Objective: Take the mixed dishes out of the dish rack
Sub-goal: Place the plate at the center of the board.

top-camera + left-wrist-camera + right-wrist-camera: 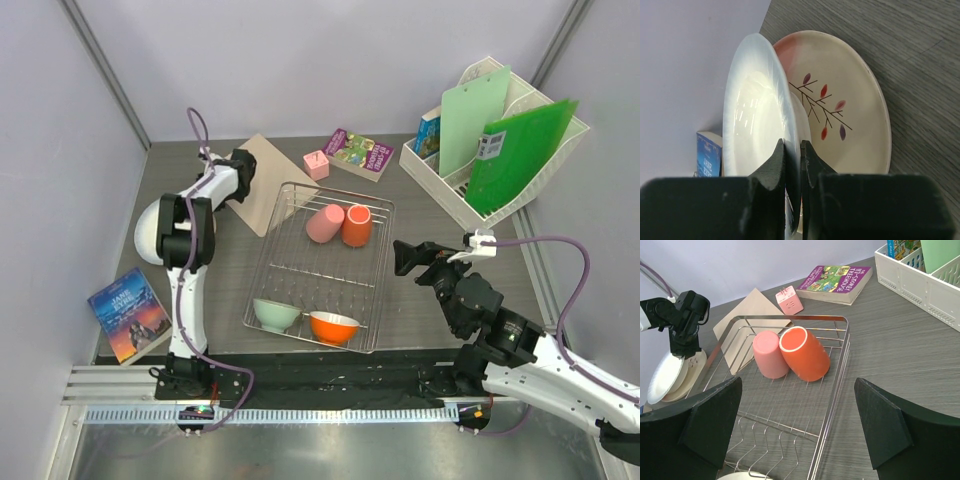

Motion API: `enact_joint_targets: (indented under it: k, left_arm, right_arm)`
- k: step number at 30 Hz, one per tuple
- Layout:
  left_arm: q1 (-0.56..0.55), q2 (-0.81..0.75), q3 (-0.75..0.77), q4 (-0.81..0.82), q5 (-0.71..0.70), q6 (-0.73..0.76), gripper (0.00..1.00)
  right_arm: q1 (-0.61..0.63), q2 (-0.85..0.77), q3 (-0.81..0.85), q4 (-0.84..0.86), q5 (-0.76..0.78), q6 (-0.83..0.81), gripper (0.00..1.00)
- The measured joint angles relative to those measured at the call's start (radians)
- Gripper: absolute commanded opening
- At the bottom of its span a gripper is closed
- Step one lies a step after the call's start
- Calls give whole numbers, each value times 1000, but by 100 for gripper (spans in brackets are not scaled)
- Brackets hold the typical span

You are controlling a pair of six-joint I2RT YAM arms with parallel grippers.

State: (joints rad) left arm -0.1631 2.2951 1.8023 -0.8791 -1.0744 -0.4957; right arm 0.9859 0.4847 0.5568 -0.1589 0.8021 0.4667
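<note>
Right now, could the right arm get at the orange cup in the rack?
Probably yes. The right gripper is wide open beside the dish rack's right edge, and nothing stands between it and the orange cup. The pink cup lies against the cup's far side, so it could get nudged.

The white plate is glossy, with bright reflections; the leaf-painted plate looks more dull. The dish rack is shiny metal wire. The table has a matt, dark wood-grain surface. The pink cup and orange cup look smooth.
</note>
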Motion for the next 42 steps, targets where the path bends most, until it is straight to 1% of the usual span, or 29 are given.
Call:
enact_joint_targets:
  k: [5,9,11,12,14,15,16,17,20,21,23,24,27,30,34,39,42]
  left_arm:
    - [1,33,32,-8,-10,15,0]
    - [1,42,37,-9,-13,26,20]
    - [2,42,37,-7,4,21,23]
    - [2,42,37,-5,16,20,27]
    - [2,43,36,-2,37,10,32]
    - [3,43,36,-1,47,5,40]
    - [3,43,36,0,55,1,44]
    - [3,43,35,0,61,-1,51]
    - [2,43,34,2,74,-9,63]
    - [2,42,34,3,77,-14,71]
    - [2,41,34,3,80,-19,79]
    - [2,39,34,2,74,-19,85]
    - [2,23,37,-10,74,-23,95]
    - [2,1,63,-26,79,-29,100]
    - [-1,-60,119,-41,87,-44,100]
    - [-32,-235,169,-37,120,-55,97]
    - [-95,-398,116,38,218,-62,96]
  right_arm:
    - [0,4,0,0,0,0,99]
    - [0,13,0,0,1,0,100]
    - [0,13,0,0,3,0,100]
    - [0,13,0,0,4,0,100]
    - [0,14,0,0,4,0,100]
    - [0,15,0,0,5,0,100]
    - [0,18,0,0,5,1,100]
    - [0,19,0,0,4,1,100]
    - [0,22,-2,0,4,4,100]
    - [0,22,-2,0,4,4,100]
    - [0,22,-4,0,4,5,100]
    - [0,22,-6,0,4,6,100]
    - [0,21,-13,0,4,8,100]
    - [0,19,-16,0,4,8,100]
    - [0,19,-16,0,4,9,100]
    - [0,27,-16,2,3,11,100]
    - [0,42,-16,8,3,10,100]
